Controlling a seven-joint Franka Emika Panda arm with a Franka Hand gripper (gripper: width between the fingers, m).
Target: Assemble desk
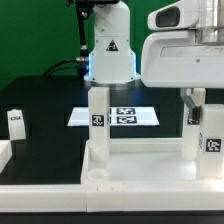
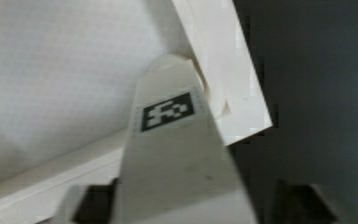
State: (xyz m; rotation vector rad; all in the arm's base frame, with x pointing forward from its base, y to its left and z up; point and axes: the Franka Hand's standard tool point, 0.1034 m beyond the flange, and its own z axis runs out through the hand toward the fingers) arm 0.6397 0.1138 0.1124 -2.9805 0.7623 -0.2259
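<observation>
Exterior view: claw [image 1: 196,108] over leg [image 1: 213,133]

The tabletop [image 1: 130,168] is plain white, lower centre of the exterior view. Four legs are white too, each bearing a black-and-white square tag: one leg [image 1: 98,118] at centre, two [image 1: 212,135] at the right edge, a loose one [image 1: 16,123] at the left edge. The marker board [image 1: 112,116], mid-frame, is white with black square patterns. The table [image 1: 50,130] surface is black, the backdrop [image 1: 30,35] at upper left green. The arm [image 1: 108,45], top centre, is white with a black triangle mark and a blue glow at its base. In the wrist view, a white leg [image 2: 172,160] at centre carries a black-and-white tag.
</observation>
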